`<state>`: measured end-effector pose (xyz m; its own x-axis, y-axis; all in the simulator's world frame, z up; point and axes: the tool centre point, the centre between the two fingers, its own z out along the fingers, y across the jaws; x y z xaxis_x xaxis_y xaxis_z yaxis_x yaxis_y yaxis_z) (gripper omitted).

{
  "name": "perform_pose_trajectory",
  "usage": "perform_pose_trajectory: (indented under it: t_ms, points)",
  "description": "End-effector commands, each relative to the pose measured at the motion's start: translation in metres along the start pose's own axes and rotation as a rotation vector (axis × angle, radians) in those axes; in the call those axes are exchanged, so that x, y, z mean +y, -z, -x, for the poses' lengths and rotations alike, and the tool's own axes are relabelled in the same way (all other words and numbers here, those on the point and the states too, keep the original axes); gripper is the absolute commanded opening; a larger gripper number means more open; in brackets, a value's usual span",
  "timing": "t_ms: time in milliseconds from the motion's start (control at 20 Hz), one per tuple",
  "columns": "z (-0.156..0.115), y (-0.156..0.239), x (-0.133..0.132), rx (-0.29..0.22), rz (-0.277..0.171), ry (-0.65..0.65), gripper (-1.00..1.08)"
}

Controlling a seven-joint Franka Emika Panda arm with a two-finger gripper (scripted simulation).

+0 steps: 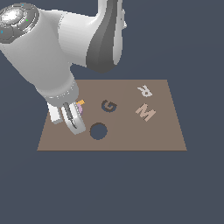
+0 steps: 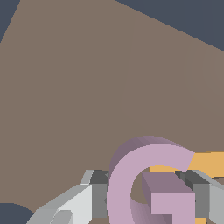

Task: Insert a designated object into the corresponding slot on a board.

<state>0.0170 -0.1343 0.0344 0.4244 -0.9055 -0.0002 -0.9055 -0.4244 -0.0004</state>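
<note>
The step in hand, judged from the layout, is securing the small flat pale pink-lilac letter "G" piece (image 2: 151,186) for transfer to its slot. In the wrist view the piece sits between the two fingers of the tool (image 2: 148,201), one finger (image 2: 94,199) on each side and close against it. Contact appears made, though actual clamping cannot be confirmed; the piece seems to be resting at or just above the surface of the flat brown rectangular board (image 1: 131,135).

Procedure for this step:
- Keep the grip centred on the body of the piece so it does not rotate between the fingers.
- Lift straight up before any sideways travel. An orange letter piece (image 2: 210,162) lies directly behind the "G" piece and could be dragged along.
- Carry the piece to the dark "G"-shaped recess (image 1: 109,106), which lies near the "G" piece, toward the exterior view's right. Avoid the round dark hole (image 1: 98,131) just beside the tool.
- Match the piece's rotation to the recess before lowering; a misaligned letter will likely rest on the rim.

Arm pose: the wrist leans down steeply over the board's edge on the exterior view's left, fingers pointing down at the surface. A beige "M" (image 1: 145,112) and a pale "R" (image 1: 144,90) lie beyond the recess, well apart from the "G" piece.
</note>
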Motion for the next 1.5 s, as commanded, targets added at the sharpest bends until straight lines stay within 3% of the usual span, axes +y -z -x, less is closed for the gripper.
perform_pose_trajectory:
  t_ms: [0, 800, 1450]
  points:
    - [0.012, 0.001, 0.004, 0.0, -0.001, -0.095, -1.0]
    - [0.084, 0.004, 0.0, 0.0, -0.001, -0.636, -1.0]
    - [0.116, 0.005, -0.017, -0.001, -0.001, -0.893, -1.0]
